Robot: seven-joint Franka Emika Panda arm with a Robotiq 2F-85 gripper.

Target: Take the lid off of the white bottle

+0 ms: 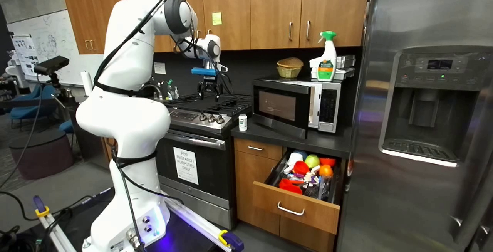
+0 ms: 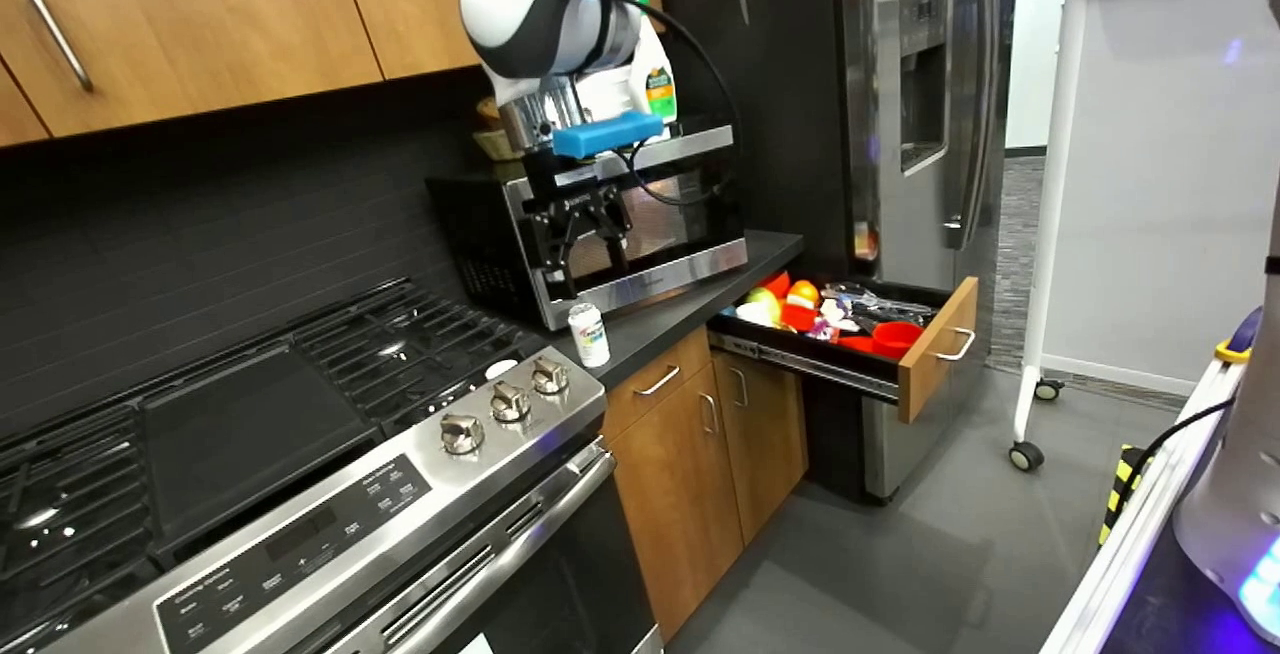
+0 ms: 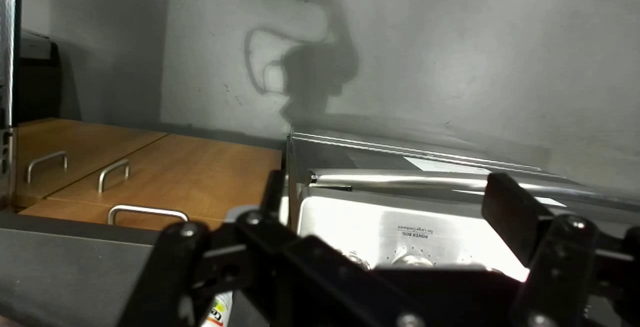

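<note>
The white bottle (image 1: pixel 243 123) stands upright on the dark counter beside the stove in both exterior views. Its top is pale; whether the lid is on it I cannot tell. My gripper (image 1: pixel 209 96) hangs over the stove, higher than the bottle and apart from it, pointing down. In an exterior view the open gripper (image 2: pixel 596 280) appears just above the bottle (image 2: pixel 590 336). Between the spread fingers (image 3: pixel 515 219) in the wrist view there is only the stove's front panel beyond. A sliver of the bottle's label (image 3: pixel 219 311) shows behind the left finger linkage, which hides most of it.
Behind the bottle stands a microwave (image 1: pixel 328 107) with its door (image 1: pixel 280 109) ajar over the counter (image 1: pixel 331 142). A spray bottle (image 1: pixel 326 59) and a basket (image 1: pixel 289 69) sit on top. Below, a filled drawer (image 1: pixel 296 205) is pulled out. A white oval spot (image 2: pixel 501 369) lies behind the stove knobs.
</note>
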